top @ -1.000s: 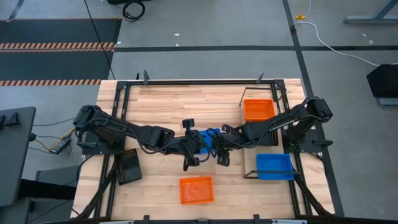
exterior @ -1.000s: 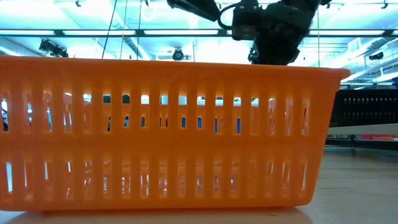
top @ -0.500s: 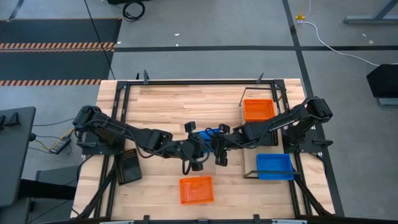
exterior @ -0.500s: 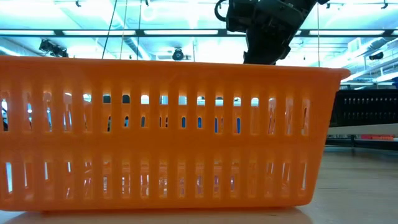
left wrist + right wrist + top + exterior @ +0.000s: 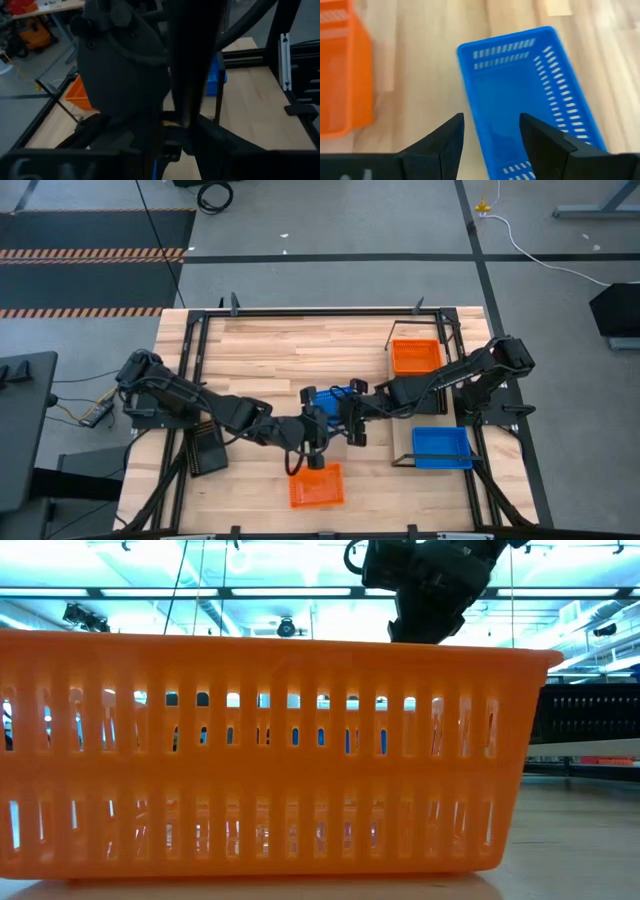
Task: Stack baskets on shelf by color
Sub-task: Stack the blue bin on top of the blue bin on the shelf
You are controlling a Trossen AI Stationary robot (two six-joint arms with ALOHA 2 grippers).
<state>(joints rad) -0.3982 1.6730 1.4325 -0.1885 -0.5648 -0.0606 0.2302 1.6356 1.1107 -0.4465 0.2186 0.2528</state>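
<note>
**Q:** As both arms reach into the middle of the table point(image 5: 250, 350), what is each one doing, and why?

**A:** Seen from above, the right gripper point(image 5: 350, 418) hangs over the loose blue basket point(image 5: 328, 397) at the table's centre. Its wrist camera shows the two fingers point(image 5: 442, 142) apart and holding nothing, with that basket's near corner below and just beyond them. My guess is that it is lining up to grasp a wall. The left gripper point(image 5: 312, 442) hovers at the far edge of the loose orange basket point(image 5: 316, 486) near the front. Dark arm parts block its own camera, but the gripper is partly open.

**Q:** Where do the baskets belong?

**A:** On the shelf point(image 5: 402, 442), a pale board in a black wire frame on the right side. One orange basket point(image 5: 415, 357) sits at its far end and one blue basket point(image 5: 442, 447) at its near end. That likely fixes one spot per colour, so each loose basket would go on its match. A black basket point(image 5: 208, 448) lies on the table on the left, well apart from the shelf.

**Q:** Any brands, labels or writing?

**A:** None that I can read on the baskets, shelf or arms.
</note>
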